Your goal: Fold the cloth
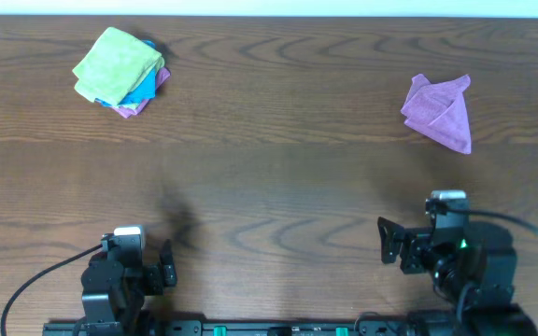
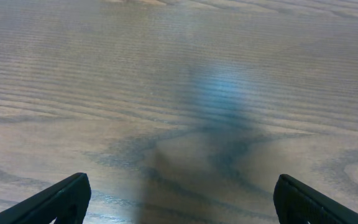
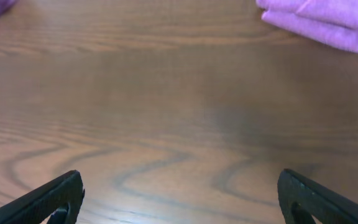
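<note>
the left gripper (image 2: 182, 186) has its jaws spread as wide as they go, with nothing between them but bare table (image 2: 179, 93). the right gripper (image 3: 179, 180) stands the same way, wide apart and empty. both sit at the near edge, well apart from any fabric.

far ahead of the left jaws and a little to their left lies the cloth (image 1: 115, 61), lime green. it rests on a blue cloth (image 1: 145, 91), with a purple scrap (image 1: 131, 109) showing underneath. ahead of the right jaws and somewhat to their right lies a loose purple cloth (image 1: 442, 112), crumpled.

the green piece reads as a compact, roughly square pad, so it may already be folded and stacked. from that height i cannot make out its layers, so all the folding could equally be left to do. neither arm is on it.

only the overhead view shows the cloth and both arms together. the left wrist view gives just wood grain and a blurred shadow. the right wrist view catches the purple cloth's edge at its top right corner and a sliver of purple at its top left.
</note>
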Robot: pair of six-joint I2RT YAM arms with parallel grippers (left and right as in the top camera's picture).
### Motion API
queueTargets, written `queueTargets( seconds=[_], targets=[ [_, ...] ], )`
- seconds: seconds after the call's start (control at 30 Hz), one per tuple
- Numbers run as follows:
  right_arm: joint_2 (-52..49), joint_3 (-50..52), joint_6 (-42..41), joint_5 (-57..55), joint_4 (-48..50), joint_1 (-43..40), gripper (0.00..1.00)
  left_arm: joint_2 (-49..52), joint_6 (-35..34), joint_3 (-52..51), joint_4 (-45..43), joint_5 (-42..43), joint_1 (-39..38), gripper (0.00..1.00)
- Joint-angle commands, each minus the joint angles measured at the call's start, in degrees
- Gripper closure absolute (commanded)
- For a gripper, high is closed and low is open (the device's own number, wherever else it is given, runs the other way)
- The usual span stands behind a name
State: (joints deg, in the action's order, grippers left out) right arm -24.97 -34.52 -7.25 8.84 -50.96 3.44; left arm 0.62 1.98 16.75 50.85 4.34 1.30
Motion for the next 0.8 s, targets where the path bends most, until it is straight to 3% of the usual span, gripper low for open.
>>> queueTargets(
  seconds=[0.0, 0.33, 0.77],
  targets=[
    [6.10, 5.86, 3.58, -2.32, 2.75, -0.37, 0.01, -0.42, 1.90, -0.61, 2.95, -1.11, -0.26, 0.05],
    [21.05, 17.49, 10.34, -2.93, 4.76, -0.44, 0.01, -0.42, 1.88, -0.61, 2.95, -1.11, -0.26, 0.05],
    [24.65, 24.15, 10.32, -4.57, 4.96, -0.92, 0.01, -0.42, 1.90, -0.61, 2.95, -1.11, -0.26, 0.05]
  ],
)
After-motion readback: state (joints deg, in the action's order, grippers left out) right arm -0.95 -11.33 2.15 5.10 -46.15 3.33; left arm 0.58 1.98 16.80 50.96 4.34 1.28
